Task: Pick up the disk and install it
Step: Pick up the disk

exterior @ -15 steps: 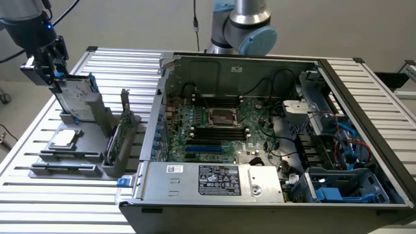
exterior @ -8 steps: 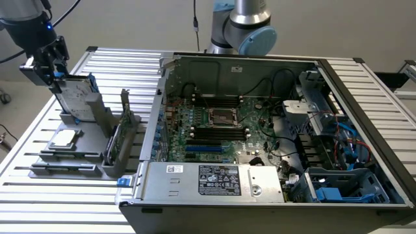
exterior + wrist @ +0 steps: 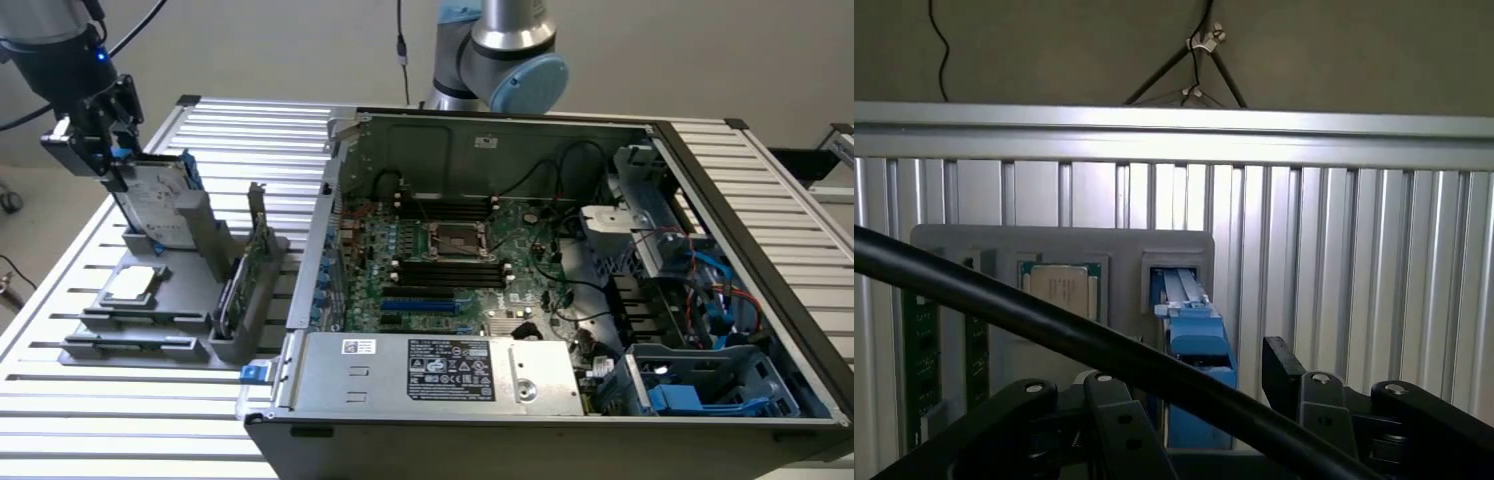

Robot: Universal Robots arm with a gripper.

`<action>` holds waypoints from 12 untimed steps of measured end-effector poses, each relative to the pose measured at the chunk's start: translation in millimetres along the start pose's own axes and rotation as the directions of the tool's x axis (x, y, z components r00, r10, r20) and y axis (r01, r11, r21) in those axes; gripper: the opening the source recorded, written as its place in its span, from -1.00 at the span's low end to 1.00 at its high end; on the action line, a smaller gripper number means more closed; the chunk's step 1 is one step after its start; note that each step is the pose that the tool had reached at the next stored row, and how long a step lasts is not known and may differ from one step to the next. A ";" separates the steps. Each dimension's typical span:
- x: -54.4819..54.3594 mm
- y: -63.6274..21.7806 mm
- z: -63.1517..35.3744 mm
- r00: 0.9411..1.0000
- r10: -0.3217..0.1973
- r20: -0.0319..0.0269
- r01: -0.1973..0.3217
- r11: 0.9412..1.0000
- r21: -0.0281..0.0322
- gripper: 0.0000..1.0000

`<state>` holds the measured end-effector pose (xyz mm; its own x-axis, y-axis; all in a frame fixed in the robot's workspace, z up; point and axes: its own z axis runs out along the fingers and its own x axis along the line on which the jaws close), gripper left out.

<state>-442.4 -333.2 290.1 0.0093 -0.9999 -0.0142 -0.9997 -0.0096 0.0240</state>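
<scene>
Up at the far left of the slatted desk (image 3: 80, 400), the one gripper (image 3: 114, 150) hangs over the top edge of the disk (image 3: 154, 200). The wrist view shows its two jaws spread, one on each side of the disk (image 3: 1194, 335), pinching nothing; the gripper (image 3: 1204, 400) sits just above it. The single disk stands upright in a slot at the far end of one grey holder tray (image 3: 134, 330), blue rails along its edges. Nearer on the tray lies one square processor chip (image 3: 131, 285), flat. Just right of it, one green circuit card (image 3: 231, 290) stands on edge. Further right sits one open computer case (image 3: 747, 230), with one motherboard (image 3: 454, 250) inside and one silver power supply (image 3: 441, 370) at its near side.
</scene>
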 end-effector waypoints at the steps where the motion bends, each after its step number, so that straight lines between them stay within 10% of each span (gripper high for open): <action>1: 0.0 0.1 0.0 1.000 0.001 0.000 -0.001 1.000 0.000 0.19; 12: 0.0 1.2 0.1 1.000 0.012 0.005 -0.012 1.000 0.001 0.19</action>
<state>-443.6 -333.2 290.1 -0.0031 -0.9998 -0.0185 -0.9997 0.0027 0.0234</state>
